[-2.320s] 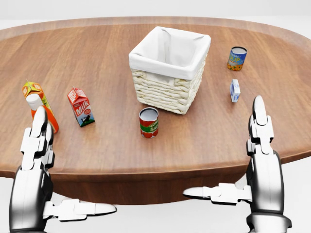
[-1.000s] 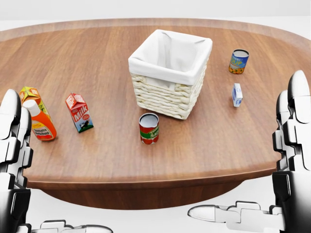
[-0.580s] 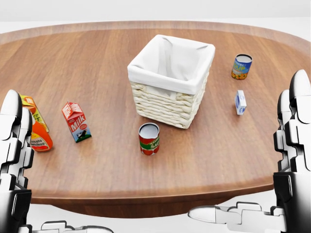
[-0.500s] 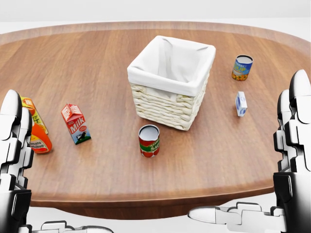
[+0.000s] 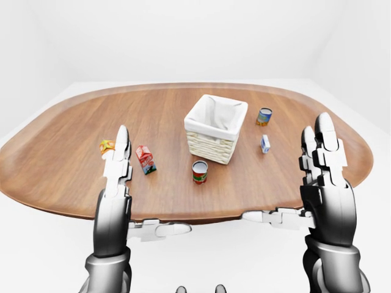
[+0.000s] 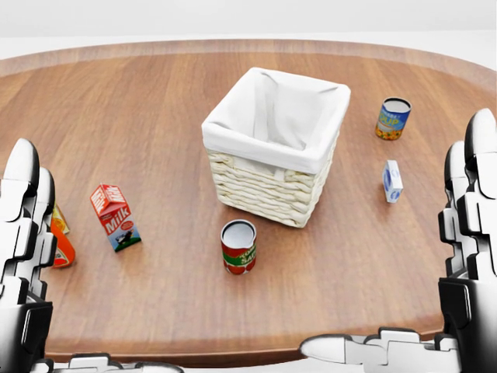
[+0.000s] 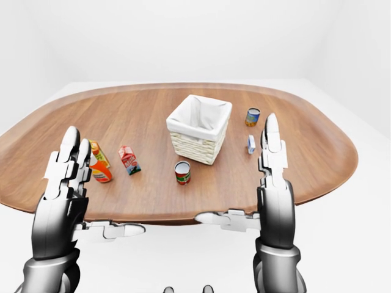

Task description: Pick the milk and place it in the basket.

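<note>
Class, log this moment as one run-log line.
phase: approach | left hand: open | right hand: open | milk: upright on table | basket: empty

The red milk carton (image 6: 115,217) stands upright on the wood — well left of the white-lined wicker basket (image 6: 273,145).

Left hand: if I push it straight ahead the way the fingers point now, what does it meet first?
Probably the orange bottle: the left hand, fingers open, lines up with it. The milk carton stands to the bottle's right in the head view, likely missed. Depth and hand height are unclear.
</note>
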You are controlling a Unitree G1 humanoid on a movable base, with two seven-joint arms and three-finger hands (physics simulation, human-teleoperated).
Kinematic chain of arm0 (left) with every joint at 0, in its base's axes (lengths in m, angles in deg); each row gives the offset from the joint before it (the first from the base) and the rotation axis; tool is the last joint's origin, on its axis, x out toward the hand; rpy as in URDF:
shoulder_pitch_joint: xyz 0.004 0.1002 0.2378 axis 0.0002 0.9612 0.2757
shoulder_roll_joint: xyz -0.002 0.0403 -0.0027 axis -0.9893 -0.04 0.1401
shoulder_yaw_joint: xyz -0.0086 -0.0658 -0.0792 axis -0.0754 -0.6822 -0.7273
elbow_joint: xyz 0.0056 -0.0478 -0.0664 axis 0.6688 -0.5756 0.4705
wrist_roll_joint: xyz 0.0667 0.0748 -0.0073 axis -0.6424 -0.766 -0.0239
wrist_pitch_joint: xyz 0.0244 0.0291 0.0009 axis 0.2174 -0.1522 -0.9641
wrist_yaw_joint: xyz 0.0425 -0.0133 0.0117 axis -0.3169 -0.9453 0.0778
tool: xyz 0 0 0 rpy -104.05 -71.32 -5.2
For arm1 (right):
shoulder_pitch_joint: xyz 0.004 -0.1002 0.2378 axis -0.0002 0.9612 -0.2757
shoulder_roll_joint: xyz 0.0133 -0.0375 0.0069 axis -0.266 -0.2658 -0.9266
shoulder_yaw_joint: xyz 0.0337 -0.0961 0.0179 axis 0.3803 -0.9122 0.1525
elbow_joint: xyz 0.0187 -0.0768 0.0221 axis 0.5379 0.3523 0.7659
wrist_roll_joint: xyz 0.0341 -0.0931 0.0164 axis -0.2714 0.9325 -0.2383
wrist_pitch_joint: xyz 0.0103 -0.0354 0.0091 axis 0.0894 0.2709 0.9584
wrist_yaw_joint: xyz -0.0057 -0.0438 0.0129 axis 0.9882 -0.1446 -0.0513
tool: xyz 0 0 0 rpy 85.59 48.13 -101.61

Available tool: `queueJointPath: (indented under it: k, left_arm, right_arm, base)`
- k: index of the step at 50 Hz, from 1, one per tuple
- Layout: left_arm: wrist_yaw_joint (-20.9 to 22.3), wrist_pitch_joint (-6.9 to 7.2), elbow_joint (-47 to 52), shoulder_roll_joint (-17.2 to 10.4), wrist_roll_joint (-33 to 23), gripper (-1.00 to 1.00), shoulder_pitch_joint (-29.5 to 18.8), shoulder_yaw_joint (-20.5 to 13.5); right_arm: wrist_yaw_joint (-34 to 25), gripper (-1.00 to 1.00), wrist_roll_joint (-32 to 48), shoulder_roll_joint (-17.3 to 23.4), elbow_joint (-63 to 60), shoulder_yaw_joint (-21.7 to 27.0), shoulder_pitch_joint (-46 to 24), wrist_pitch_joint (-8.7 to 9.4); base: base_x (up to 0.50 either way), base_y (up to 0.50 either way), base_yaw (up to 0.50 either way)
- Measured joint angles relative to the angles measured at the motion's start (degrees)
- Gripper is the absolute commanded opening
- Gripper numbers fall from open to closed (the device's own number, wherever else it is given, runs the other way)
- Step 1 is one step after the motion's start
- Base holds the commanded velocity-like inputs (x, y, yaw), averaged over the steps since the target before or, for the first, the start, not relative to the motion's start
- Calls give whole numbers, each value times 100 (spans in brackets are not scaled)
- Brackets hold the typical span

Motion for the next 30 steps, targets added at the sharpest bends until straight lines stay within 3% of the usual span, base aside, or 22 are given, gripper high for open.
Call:
queueJointPath:
  k: [30]
  left_arm:
    - [-18,0,88,-5,-56,100,-43,29]
  right_arm:
    - [-65,100,-40,-15,-68,34,1,0]
  base:
    - [16,0,0]
